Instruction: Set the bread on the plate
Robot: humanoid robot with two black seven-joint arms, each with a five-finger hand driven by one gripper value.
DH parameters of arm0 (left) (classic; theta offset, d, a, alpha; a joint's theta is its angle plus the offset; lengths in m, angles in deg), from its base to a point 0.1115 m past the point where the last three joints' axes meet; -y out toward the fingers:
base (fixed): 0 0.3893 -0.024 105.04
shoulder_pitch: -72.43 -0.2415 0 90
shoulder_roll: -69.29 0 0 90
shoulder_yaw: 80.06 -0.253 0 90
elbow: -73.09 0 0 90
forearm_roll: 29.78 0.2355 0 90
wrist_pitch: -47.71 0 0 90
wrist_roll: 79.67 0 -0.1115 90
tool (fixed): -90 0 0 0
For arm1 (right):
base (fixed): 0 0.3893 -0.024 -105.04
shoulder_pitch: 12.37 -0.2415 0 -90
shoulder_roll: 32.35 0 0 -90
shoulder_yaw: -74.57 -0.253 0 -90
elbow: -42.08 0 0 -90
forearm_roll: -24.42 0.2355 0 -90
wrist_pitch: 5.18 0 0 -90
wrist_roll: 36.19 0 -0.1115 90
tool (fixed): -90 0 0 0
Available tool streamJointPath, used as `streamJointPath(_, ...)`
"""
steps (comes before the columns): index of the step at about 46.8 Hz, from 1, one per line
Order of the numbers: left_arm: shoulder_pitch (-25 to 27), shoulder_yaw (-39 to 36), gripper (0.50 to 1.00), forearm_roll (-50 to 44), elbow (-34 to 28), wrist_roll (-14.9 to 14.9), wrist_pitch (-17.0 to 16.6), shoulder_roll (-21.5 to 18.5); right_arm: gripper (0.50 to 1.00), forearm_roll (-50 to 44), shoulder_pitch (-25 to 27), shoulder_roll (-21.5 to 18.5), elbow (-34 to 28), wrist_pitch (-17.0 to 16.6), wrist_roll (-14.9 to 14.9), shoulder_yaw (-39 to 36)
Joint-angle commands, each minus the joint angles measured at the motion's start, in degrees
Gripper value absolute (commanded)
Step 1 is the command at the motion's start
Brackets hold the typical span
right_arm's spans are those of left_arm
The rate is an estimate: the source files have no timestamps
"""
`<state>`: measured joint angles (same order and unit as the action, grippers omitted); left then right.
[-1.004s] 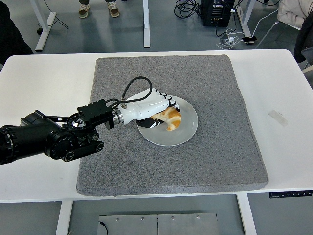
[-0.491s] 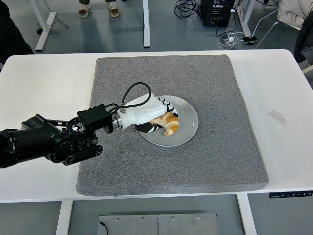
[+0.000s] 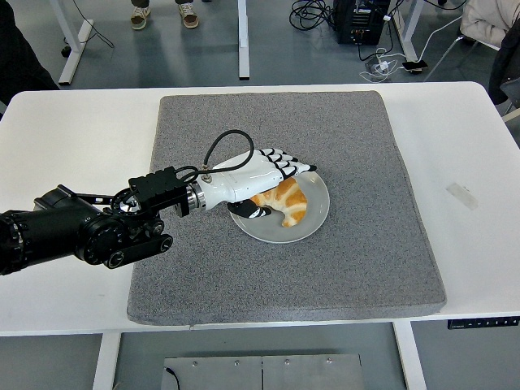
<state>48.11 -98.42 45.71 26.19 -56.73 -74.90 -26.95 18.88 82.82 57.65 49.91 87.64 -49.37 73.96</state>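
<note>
One risk I saw: left hand [image 3: 264,175] fingers spread flat over croissant [image 3: 284,203], gripping nothing; pastry sat at plate [image 3: 318,213] centre, could drag toward nine o'clock rim on withdrawal.

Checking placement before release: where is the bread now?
The bread lies on the plate at the grey mat's centre, under the left hand's extended fingers.

The left hand [image 3: 258,180] hides part of the bread [image 3: 286,201] and the plate's [image 3: 313,221] left rim.
</note>
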Motion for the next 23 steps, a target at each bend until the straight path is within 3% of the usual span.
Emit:
streamJointPath(1, 0.2, 0.0, 0.961, -0.1, -0.3, 1.1, 0.1, -0.2, 1.000, 0.0, 0.0, 0.0, 0.0, 0.0, 0.0, 0.0)
streamJointPath(14, 1.7, 0.3, 0.963, -1.0, -0.4, 3.2, 0.8, -0.6, 1.000, 0.0, 0.0, 0.0, 0.0, 0.0, 0.0, 0.0)
streamJointPath(23, 3.5, 1.3, 0.963, -10.2, -0.4, 9.3, 0.9, -2.0, 1.000, 0.0, 0.0, 0.0, 0.0, 0.0, 0.0, 0.0)
